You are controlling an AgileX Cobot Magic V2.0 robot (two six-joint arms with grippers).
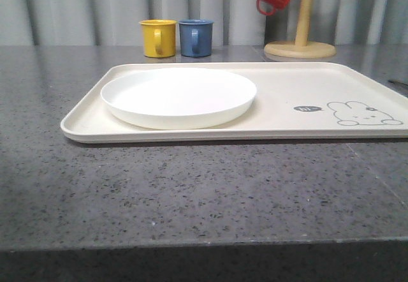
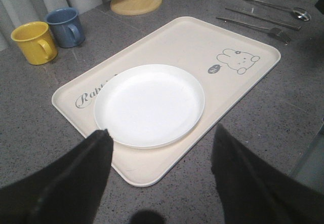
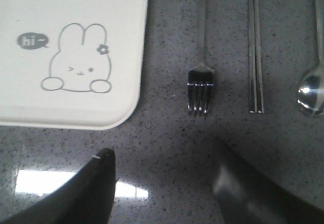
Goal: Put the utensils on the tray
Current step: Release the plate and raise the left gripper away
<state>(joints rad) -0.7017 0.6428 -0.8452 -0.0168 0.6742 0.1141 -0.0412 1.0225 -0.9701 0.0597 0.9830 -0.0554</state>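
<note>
While the utensils lie untouched on the grey stone counter (image 3: 167, 148), off the tray (image 3: 76, 112) and just beside its rabbit-drawn end, pictured here at the start of the job: nothing yet loaded beyond a round white plate (image 2: 149, 105) sitting at the tray's "Rabbit" script end. Seen from the right wrist: fork (image 3: 201, 89) nearest the tray edge, then the pair of chopsticks (image 3: 255, 57), then the spoon (image 3: 311, 95) farthest out, all three side by side, apart from one another, long axes running parallel to the tray's short edge and straight away from the right gripper (image 3: 164, 188), tines and bowl pointing back toward it. Right gripper hovering above the counter with fingers spread wide, clamped on nothing, touching nothing, fork tips just ahead of the gap. Left gripper (image 2: 162, 178) likewise parted and empty, poised over the tray's near rim by the plate, well apart from the cutlery at the far end. Judged the nearer arm by a clear margin: the right. Likely next: a short advance and descent over the fork, with the jaws closing across the thin handle rather than along it; flat metal on hard stone probably awkward to lift. Yellow mug (image 2: 33, 42), blue mug (image 2: 65, 26) and wooden mug tree (image 2: 135, 0) standing behind the tray, clear of the action
</note>
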